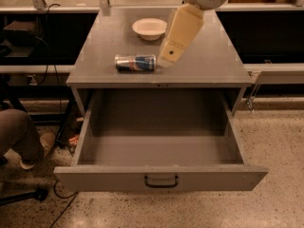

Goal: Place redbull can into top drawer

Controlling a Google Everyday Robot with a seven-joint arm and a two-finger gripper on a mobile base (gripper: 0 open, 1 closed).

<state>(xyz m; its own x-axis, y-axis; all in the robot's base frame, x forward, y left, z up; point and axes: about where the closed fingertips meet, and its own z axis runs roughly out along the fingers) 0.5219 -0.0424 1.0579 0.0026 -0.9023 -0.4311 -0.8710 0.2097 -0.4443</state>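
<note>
The redbull can (135,62) lies on its side on the grey cabinet top (209,56), near the front edge, left of centre. The top drawer (161,175) is pulled fully open below it, its inside bare, with a small black handle (161,181) at the centre of its front panel. My arm comes down from the top of the view as a cream-coloured link, and my gripper (167,61) at its lower end sits just right of the can, well above the cabinet top.
A white round bowl (149,28) stands at the back of the cabinet top. A person's leg and shoe (23,139) are on the floor at the left. Dark shelving runs behind the cabinet on both sides. A cable lies on the floor at bottom left.
</note>
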